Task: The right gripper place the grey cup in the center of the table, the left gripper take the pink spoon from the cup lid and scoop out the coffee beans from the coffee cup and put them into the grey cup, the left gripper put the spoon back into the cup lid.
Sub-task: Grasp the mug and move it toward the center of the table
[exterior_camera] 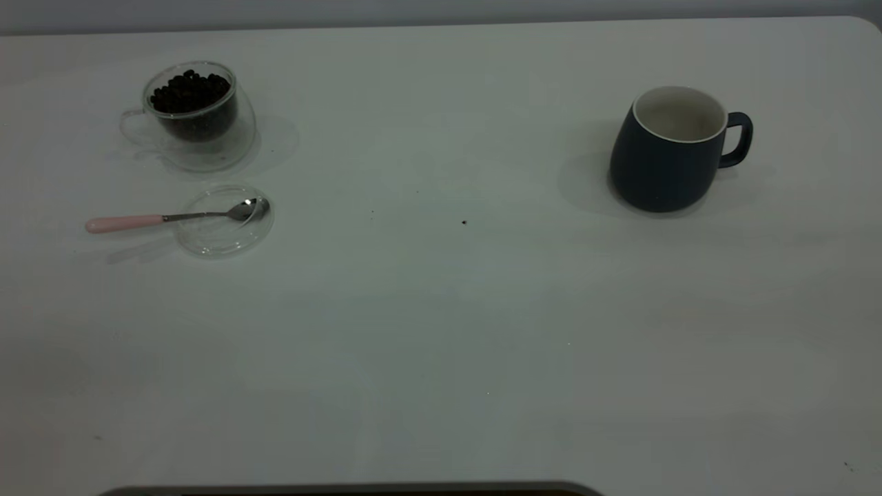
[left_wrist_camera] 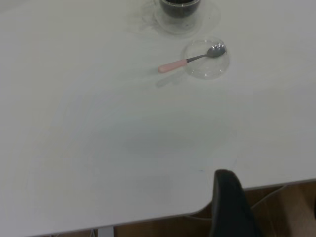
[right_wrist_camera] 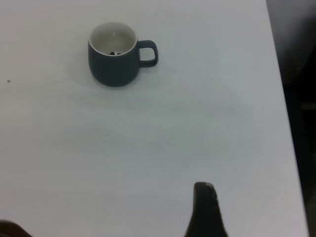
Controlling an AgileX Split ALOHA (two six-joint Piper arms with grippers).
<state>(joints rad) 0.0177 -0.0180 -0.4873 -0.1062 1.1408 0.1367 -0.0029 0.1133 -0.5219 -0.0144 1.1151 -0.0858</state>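
coffee cup far left, cup lid before it, grey cup right.

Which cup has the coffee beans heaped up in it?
The clear glass coffee cup, on the left behind the cup lid. It is see-through and full of dark coffee beans; the grey cup is dark blue-grey.

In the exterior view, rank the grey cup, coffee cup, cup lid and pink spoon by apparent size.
1. grey cup, bulkiest
2. coffee cup
3. cup lid, flat disc about as wide as the coffee cup
4. pink spoon, longest item but very thin
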